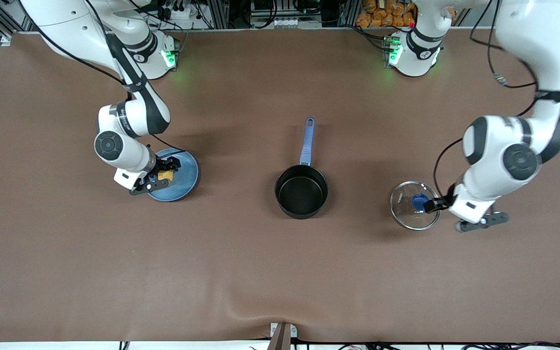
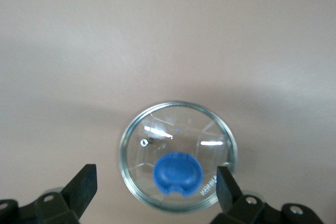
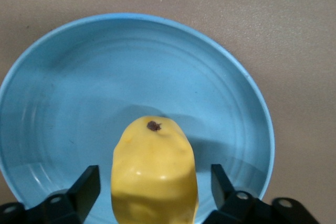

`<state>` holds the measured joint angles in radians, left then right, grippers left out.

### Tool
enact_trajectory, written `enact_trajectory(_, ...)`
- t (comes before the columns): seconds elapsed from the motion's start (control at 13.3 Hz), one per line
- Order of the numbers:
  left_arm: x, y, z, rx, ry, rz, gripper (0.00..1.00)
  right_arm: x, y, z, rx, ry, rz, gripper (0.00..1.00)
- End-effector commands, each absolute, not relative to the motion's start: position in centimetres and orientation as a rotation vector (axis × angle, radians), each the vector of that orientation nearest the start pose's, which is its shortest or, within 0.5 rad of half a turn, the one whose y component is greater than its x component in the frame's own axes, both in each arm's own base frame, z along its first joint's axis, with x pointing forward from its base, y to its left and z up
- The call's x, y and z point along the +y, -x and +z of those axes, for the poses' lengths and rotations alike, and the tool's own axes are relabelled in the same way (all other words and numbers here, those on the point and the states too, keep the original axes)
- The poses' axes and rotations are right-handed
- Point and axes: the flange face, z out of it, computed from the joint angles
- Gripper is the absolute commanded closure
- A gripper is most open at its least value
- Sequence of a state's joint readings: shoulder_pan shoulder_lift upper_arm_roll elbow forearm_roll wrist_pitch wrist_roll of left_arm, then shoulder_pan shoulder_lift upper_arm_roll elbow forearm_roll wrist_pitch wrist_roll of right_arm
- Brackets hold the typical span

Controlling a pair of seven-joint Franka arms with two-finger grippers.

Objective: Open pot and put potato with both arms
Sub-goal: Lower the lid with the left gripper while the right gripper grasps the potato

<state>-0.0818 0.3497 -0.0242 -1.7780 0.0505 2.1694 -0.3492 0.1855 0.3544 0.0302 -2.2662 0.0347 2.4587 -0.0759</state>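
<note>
The black pot (image 1: 301,190) stands open and empty mid-table, its blue handle pointing toward the robots' bases. Its glass lid (image 1: 409,214) with a blue knob (image 1: 420,200) lies flat on the table toward the left arm's end. My left gripper (image 1: 443,211) is open high above the lid; in the left wrist view the gripper (image 2: 156,184) has the knob (image 2: 177,174) well below its fingers, untouched. The yellow potato (image 1: 165,175) lies on the light-blue plate (image 1: 185,175) toward the right arm's end. My right gripper (image 1: 166,174) is open astride the potato (image 3: 153,171), with a gap on each side.
The brown table cover (image 1: 280,272) is bare between the pot and the front camera. The plate's rim (image 3: 262,114) shows around the potato in the right wrist view. Both arm bases stand along the edge farthest from the front camera.
</note>
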Motion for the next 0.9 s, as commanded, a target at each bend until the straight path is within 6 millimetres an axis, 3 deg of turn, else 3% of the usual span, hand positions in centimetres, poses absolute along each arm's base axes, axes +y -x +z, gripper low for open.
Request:
enact_trajectory(0.0,-7.0,-65.3,45.3,-0.286,3.097,-0.082,0.0,11.2,-50.5,18.8,-0.413,3.074,0.239,0.78)
enact_trajectory(0.15,-8.1,-64.3,50.0,-0.283,3.122,-0.016,0.0,11.2,-50.6,19.0,-0.409,3.073,0.235,0.98)
enact_trajectory(0.38,-8.5,-62.3,54.8,-0.288,3.159,-0.014,0.0,11.5,-51.1,21.2,-0.409,3.074,0.192,1.0)
enact_trajectory(0.53,-8.1,-61.5,57.5,-0.299,3.164,-0.007,0.0,11.8,-52.1,24.1,-0.413,3.071,0.192,1.0)
enact_trajectory(0.68,-8.1,-60.9,59.1,-0.302,3.149,0.072,0.0,12.4,-53.6,28.1,-0.418,3.067,0.223,1.0)
enact_trajectory(0.83,-7.7,-60.7,60.0,-0.31,3.144,0.076,0.0,14.3,-54.9,32.4,-0.422,3.067,0.211,1.0)
